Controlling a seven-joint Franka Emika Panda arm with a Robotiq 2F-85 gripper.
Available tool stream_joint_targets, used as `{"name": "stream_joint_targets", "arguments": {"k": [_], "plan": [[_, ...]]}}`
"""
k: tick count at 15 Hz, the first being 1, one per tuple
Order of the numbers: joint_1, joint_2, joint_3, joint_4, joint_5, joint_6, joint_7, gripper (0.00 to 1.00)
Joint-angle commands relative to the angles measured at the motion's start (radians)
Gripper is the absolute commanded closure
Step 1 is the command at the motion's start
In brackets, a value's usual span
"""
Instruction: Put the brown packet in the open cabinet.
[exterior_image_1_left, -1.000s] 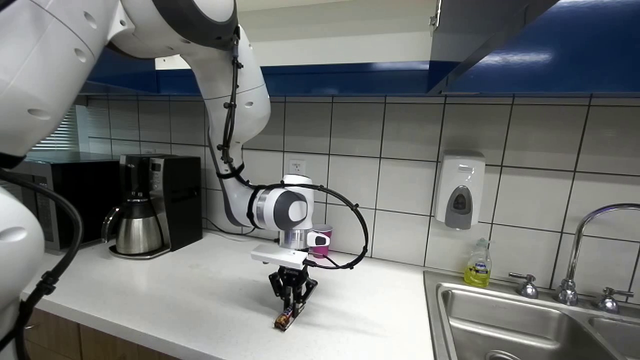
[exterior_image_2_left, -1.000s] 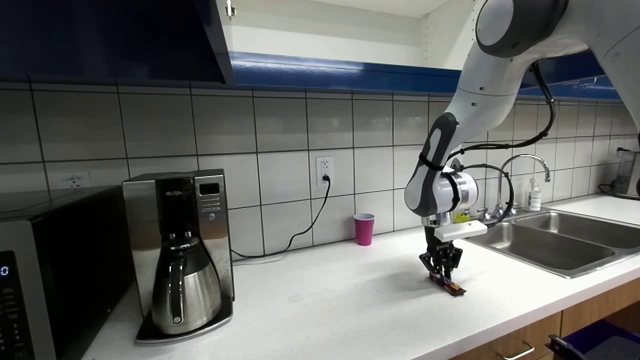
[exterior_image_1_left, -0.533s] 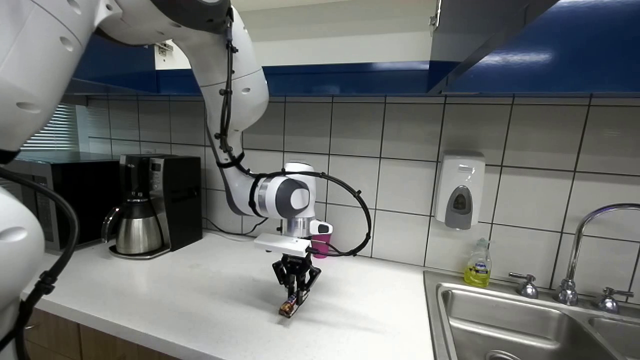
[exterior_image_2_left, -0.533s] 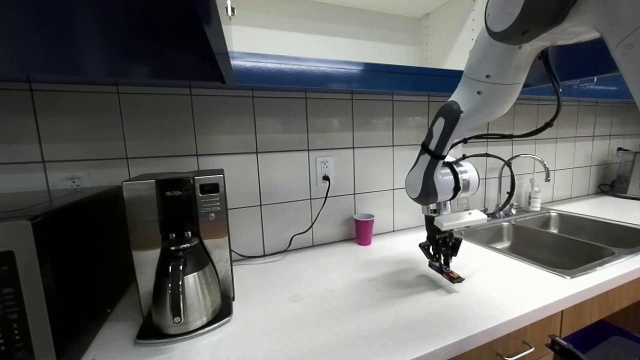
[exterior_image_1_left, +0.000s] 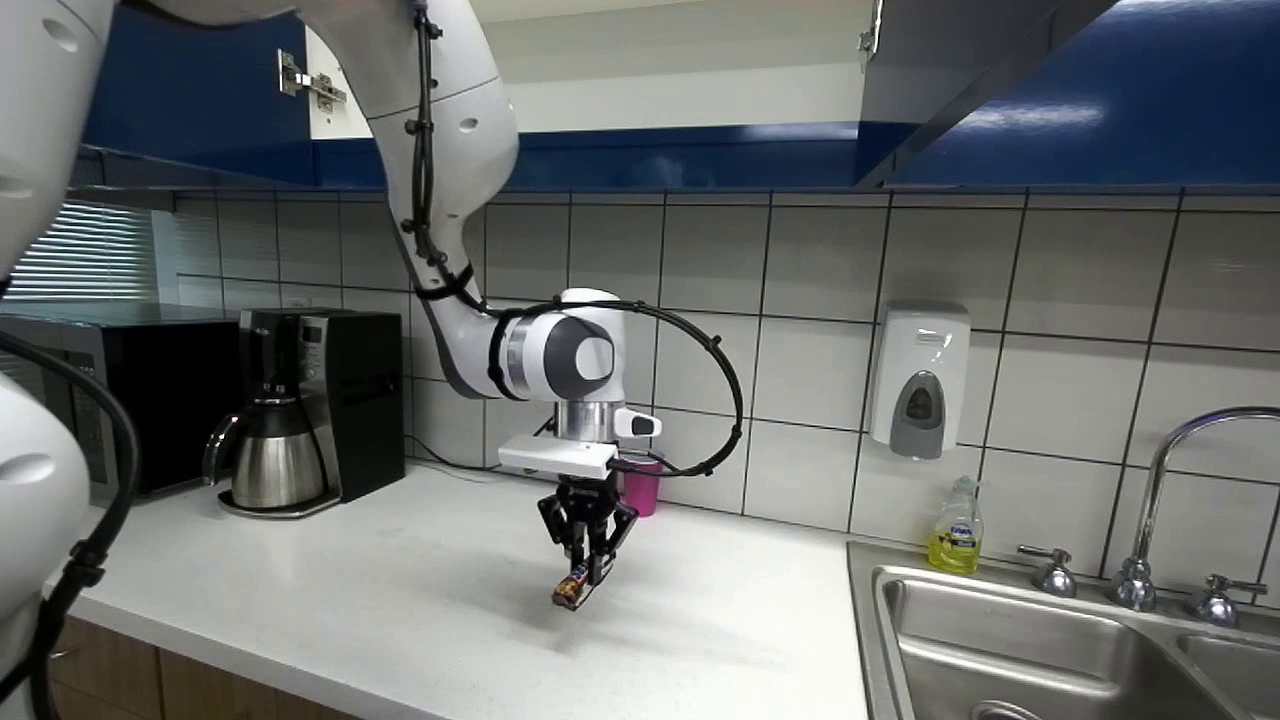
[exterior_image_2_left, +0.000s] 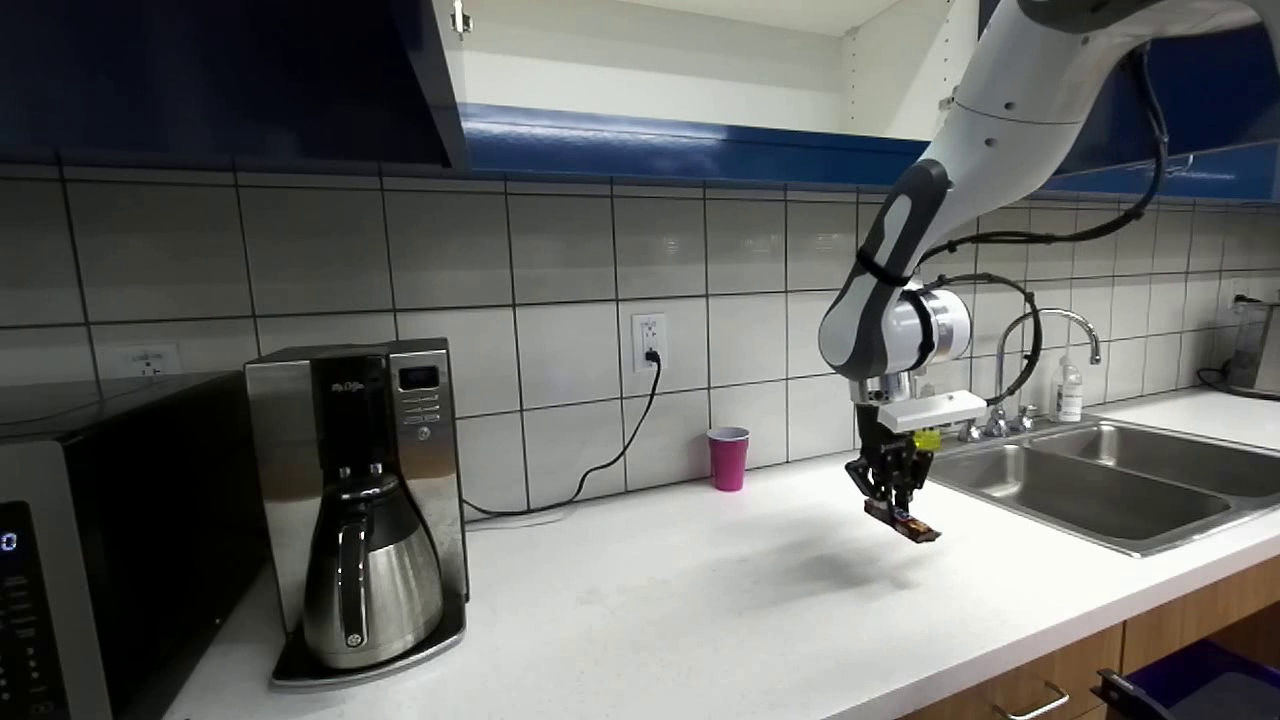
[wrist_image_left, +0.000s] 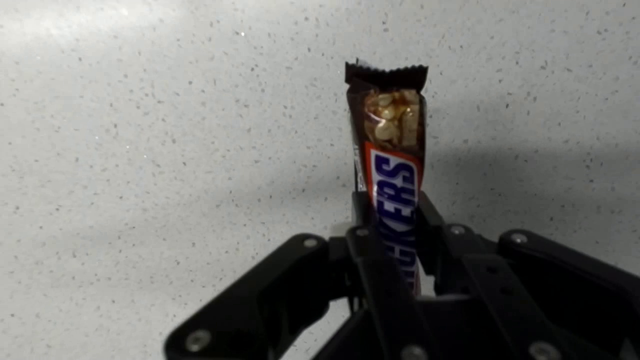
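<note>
The claw (wrist_image_left: 394, 210) has the brown packet (wrist_image_left: 390, 120) pinched near its middle, the jaws pressed to its two long sides and parted only by its width. One crimped end sticks out ahead; the other is hidden in the wrist view. In both exterior views the packet hangs in the air low over the table (exterior_image_2_left: 600, 620), not touching it. The open cabinet (exterior_image_2_left: 650, 75) is on the wall, well above. The grasp looks done, so I judge the step in hand to be the lift, with the placing not yet begun. Next, the claw should rise past the blue strip (exterior_image_2_left: 690, 145) along the cabinet's bottom edge, reach in between the open doors (exterior_image_1_left: 210, 95), lower the packet inside and let go.
</note>
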Motion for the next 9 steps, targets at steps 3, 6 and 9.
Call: {"name": "stream_joint_targets", "arguments": {"k": [3, 6, 9], "plan": [[0.005, -0.189, -0.011, -0.135, -0.075, -0.063, 0.036, 0.94], [0.001, -0.28, -0.006, -0.19, -0.096, -0.105, 0.037, 0.94], [-0.003, -0.393, 0.002, -0.246, -0.116, -0.164, 0.034, 0.94]]}}
